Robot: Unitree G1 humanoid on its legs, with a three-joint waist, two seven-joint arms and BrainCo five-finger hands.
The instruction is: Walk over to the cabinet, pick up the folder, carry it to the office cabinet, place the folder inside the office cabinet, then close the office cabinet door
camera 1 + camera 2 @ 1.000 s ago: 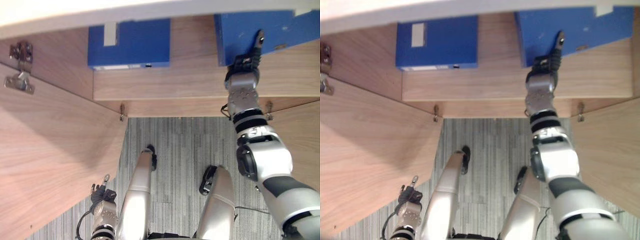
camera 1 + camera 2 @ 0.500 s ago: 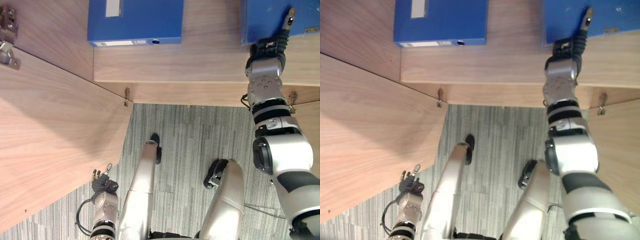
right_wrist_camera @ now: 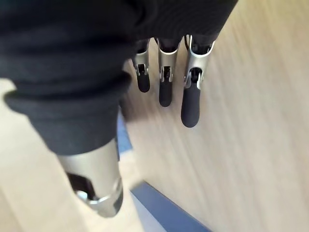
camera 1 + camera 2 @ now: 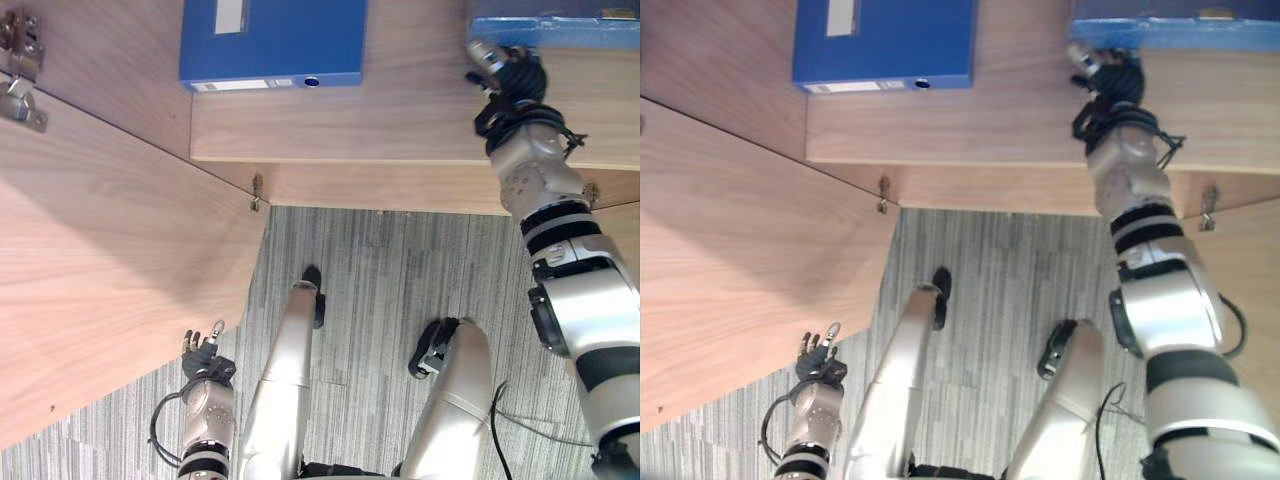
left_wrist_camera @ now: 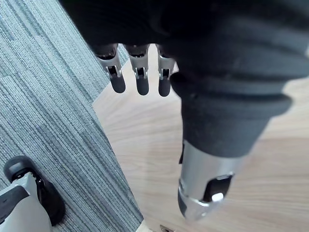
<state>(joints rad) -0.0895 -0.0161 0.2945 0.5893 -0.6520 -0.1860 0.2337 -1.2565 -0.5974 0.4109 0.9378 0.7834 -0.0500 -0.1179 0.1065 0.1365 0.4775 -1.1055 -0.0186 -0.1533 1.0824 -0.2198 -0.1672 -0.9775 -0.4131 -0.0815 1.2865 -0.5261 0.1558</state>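
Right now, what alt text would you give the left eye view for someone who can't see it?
The robot's open right hand is at the front edge of a blue folder on a wooden cabinet shelf. A second blue folder lies further left, and the left hand hangs low, open, beside the open cabinet door.

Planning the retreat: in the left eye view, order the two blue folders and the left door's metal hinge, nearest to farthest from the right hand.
From the right hand:
1. The right blue folder, just beyond it on the shelf.
2. The left blue folder, across the shelf.
3. The metal hinge, far left on the open door.
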